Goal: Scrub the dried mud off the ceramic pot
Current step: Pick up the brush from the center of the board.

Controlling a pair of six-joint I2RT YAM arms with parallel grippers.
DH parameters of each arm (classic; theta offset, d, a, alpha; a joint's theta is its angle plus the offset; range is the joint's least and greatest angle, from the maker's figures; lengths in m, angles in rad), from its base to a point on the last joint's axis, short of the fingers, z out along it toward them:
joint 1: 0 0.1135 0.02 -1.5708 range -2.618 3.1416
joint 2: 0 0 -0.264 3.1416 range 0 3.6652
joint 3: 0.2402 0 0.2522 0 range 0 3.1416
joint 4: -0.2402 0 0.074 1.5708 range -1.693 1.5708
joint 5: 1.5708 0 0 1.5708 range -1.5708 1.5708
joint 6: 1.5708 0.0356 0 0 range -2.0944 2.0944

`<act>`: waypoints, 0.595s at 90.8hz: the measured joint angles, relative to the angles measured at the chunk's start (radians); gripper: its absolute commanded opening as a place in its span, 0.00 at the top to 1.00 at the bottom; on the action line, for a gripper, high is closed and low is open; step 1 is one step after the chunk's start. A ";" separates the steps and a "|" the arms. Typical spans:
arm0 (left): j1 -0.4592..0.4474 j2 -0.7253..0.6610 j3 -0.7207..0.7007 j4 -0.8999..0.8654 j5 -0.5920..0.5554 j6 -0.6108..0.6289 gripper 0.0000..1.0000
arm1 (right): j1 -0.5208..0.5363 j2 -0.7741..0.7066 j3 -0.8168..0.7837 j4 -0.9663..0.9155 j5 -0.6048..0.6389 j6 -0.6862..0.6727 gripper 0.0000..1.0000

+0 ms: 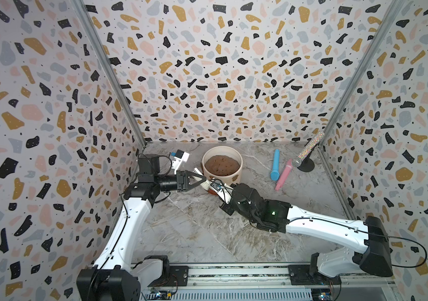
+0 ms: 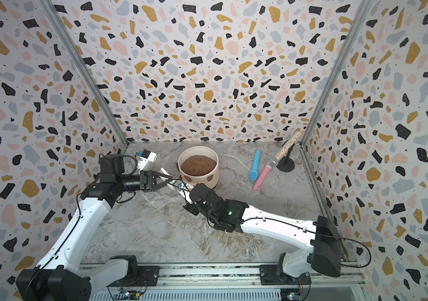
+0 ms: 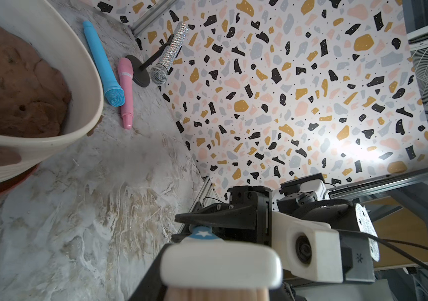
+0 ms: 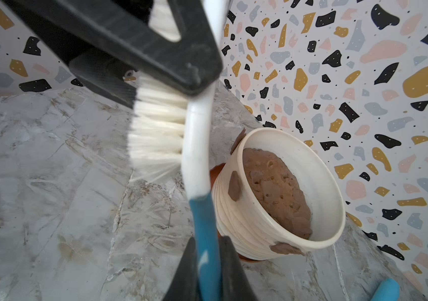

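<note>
The cream ribbed ceramic pot [image 1: 223, 179] [image 2: 199, 149] stands on a terracotta saucer [image 4: 214, 177] at the back middle, with a brown soil mound inside. Flat patches of dried mud [image 1: 236, 178] [image 2: 209, 178] [image 4: 234, 186] cling to its side and rim. A scrub brush [image 1: 197, 172] [image 4: 197, 146] with a white head and blue handle hangs just in front-left of the pot. My right gripper [image 1: 212, 183] [image 4: 209, 273] is shut on its blue handle. My left gripper [image 1: 203, 179] [image 3: 220, 268] is shut across the bristled head; its far finger is hidden in the left wrist view.
A blue microphone [image 1: 275, 165] and a pink microphone [image 1: 284, 174] lie to the right of the pot. A glittery microphone on a black stand [image 1: 308, 149] sits in the back right corner. Patterned walls enclose three sides, and the arms' rail [image 1: 233, 273] runs along the front.
</note>
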 measured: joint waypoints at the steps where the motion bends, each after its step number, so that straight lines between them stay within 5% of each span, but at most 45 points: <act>1: 0.000 0.000 0.000 0.000 0.000 0.000 0.64 | 0.000 0.000 0.000 0.000 0.000 0.004 1.00; 12: 0.000 0.002 0.001 -0.020 -0.002 0.032 0.72 | 0.000 0.000 0.000 -0.011 -0.011 0.029 1.00; 22: 0.000 -0.002 0.002 -0.072 -0.010 0.088 0.81 | 0.001 -0.006 0.000 -0.035 -0.040 0.055 0.85; 29: 0.000 -0.008 0.002 -0.096 -0.008 0.112 0.82 | 0.001 -0.025 -0.007 -0.049 -0.072 0.073 0.86; 39: -0.008 -0.014 0.002 -0.121 0.013 0.127 0.50 | 0.001 -0.068 -0.030 -0.057 -0.117 0.091 1.00; 46: -0.008 -0.016 0.005 -0.125 0.016 0.134 0.31 | 0.002 -0.094 -0.040 -0.072 -0.147 0.098 1.00; 54: -0.006 -0.016 0.010 -0.117 0.008 0.130 0.22 | 0.004 -0.109 -0.041 -0.083 -0.167 0.105 1.00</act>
